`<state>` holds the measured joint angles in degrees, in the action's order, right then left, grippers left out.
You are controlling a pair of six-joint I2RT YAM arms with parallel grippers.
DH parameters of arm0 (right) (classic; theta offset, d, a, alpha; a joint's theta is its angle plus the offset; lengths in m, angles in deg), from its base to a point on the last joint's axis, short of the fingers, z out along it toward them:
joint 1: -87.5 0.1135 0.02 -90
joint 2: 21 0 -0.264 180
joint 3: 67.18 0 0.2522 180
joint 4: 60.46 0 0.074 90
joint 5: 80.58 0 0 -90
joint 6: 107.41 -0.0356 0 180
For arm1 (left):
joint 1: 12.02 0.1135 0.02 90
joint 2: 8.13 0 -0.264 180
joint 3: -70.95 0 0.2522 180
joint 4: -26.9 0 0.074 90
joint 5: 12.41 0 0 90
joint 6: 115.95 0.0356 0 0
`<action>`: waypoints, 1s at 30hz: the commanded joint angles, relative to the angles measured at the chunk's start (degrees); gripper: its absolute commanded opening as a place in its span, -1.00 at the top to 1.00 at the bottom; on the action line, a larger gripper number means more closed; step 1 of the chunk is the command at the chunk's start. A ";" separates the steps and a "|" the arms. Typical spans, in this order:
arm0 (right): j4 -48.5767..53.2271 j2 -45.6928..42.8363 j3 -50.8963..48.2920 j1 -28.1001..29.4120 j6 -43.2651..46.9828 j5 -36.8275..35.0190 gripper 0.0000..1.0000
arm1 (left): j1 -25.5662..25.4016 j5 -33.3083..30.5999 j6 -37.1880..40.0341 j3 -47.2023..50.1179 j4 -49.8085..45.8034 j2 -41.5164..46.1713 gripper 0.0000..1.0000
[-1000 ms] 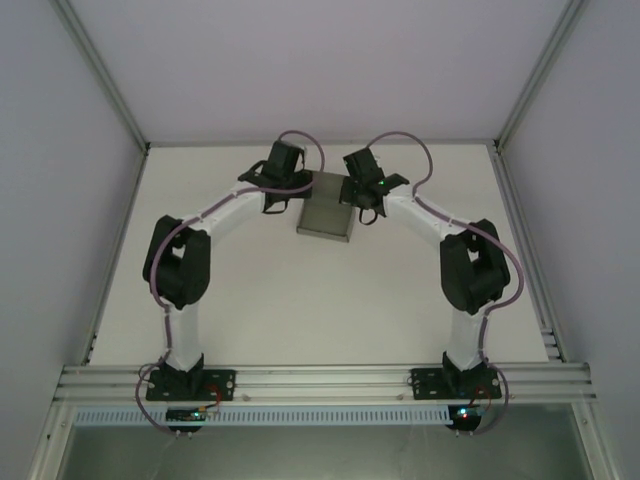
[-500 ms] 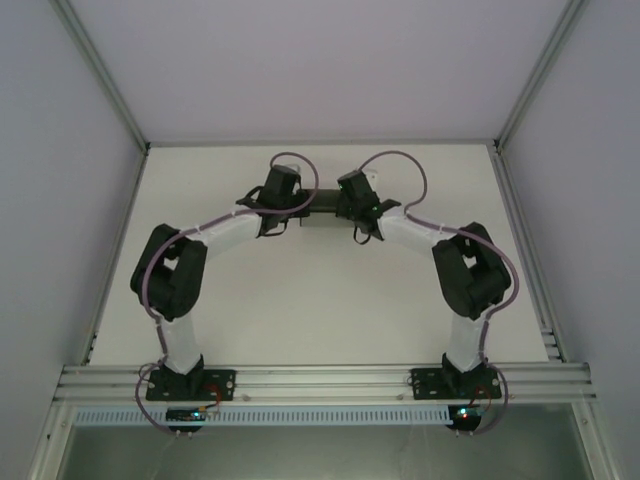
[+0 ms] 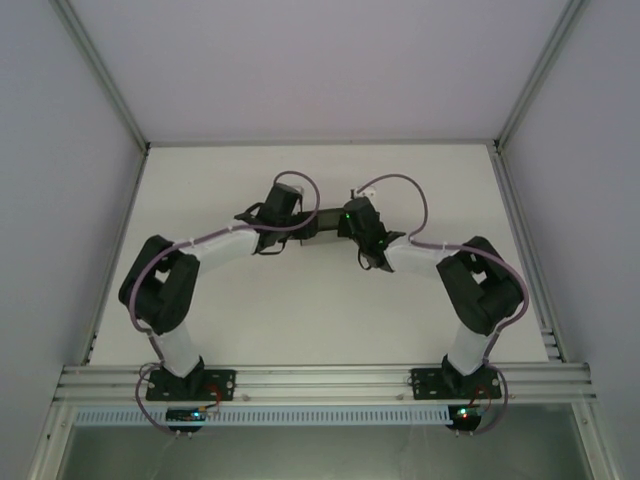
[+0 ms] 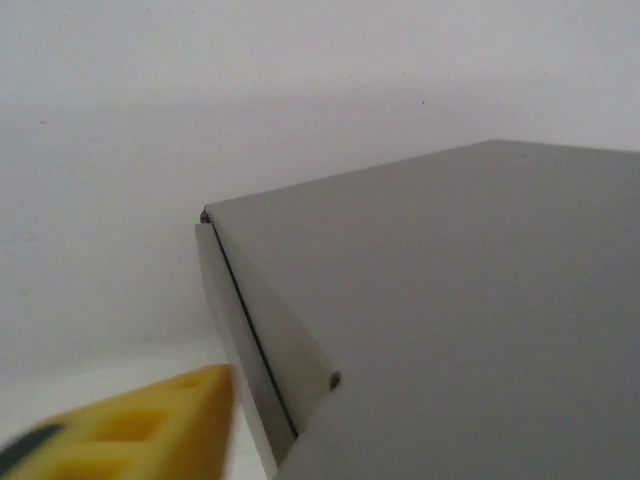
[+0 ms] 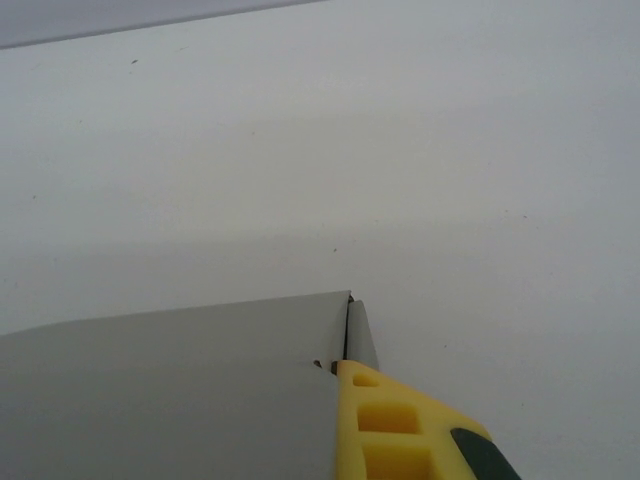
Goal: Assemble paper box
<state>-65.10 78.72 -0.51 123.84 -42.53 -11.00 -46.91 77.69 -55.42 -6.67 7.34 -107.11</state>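
Both arms have drawn nearer since a second ago. Left end effector (image 3: 298,221) and right end effector (image 3: 345,224) flank the paper box (image 3: 322,220) mid-frame, likely steadying its ends; grip state I cannot tell. Counter (image 3: 300,310) beyond.

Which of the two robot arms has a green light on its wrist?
The right arm: a green dot glows on its black wrist; the left arm has a plain black wrist.

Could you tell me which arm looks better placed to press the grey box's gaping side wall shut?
Probably the left. Its wrist view shows the plain grey cardboard box with a side wall gaping along a seam, the left gripper's yellow finger beside it. The right gripper's yellow finger sits at another corner.
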 commanded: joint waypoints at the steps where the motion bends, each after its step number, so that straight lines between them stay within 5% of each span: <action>1: 2.34 0.20 -3.36 1.43 3.69 0.69 1.00 | 0.02 -0.10 0.66 -0.45 -6.13 5.71 -0.73; 3: 1.83 0.28 -4.29 1.88 4.01 0.05 1.00 | 0.16 -0.44 0.44 -0.90 -8.79 7.74 -0.99; 10: -3.23 0.46 -7.91 3.06 6.69 0.53 1.00 | 4.40 1.01 -3.10 -2.13 -12.03 10.50 -0.99; 18: -5.69 0.88 -10.10 5.24 10.24 -2.07 0.96 | 12.73 21.52 -10.20 -0.16 0.35 -0.72 -1.00; 25: -5.75 0.45 -12.61 7.49 12.71 -2.44 0.86 | 13.39 28.19 -14.26 4.78 11.75 -6.50 -0.66; 30: -3.15 -4.02 -14.91 8.38 13.96 0.69 0.49 | 13.78 28.86 -15.07 6.79 14.94 -9.61 -0.35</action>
<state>-75.08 77.26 -13.74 131.53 -30.29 -12.99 -33.49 104.07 -69.41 -1.07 18.84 -114.63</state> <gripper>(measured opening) 0.229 0.694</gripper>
